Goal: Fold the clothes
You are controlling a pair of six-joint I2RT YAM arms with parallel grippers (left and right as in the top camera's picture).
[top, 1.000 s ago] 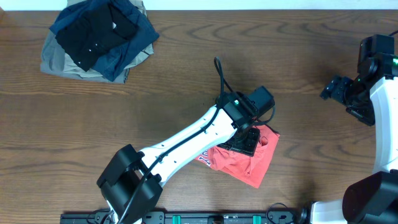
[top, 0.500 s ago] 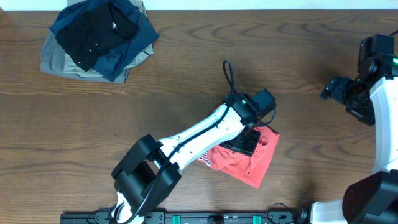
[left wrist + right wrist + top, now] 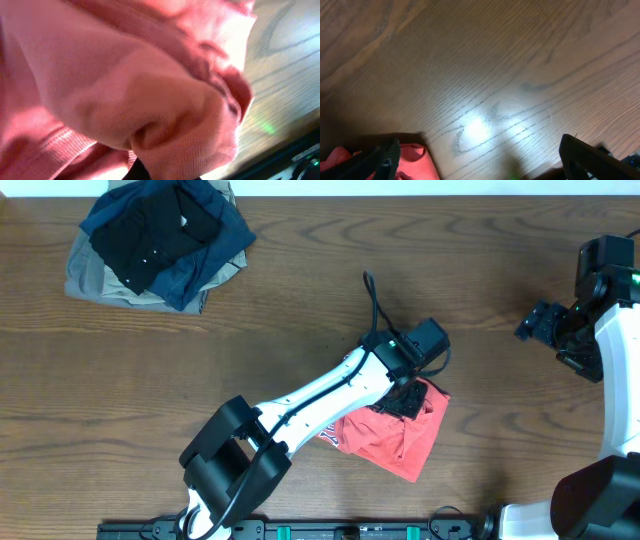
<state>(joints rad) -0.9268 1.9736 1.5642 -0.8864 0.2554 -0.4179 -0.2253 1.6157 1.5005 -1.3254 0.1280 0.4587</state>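
Wooden table [image 3: 300, 300]: one red T-shirt [image 3: 395, 442], one garment pile [image 3: 160, 245].

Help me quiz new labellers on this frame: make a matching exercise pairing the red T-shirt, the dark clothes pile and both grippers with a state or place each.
Things
1. red T-shirt
2. dark clothes pile
3. left gripper
4. right gripper

States or places
A. open, over bare table
B. crumpled, low centre in the overhead view
C. shut on red fabric
D. upper left corner in the overhead view

Pairs: 1-B, 2-D, 3-C, 4-A
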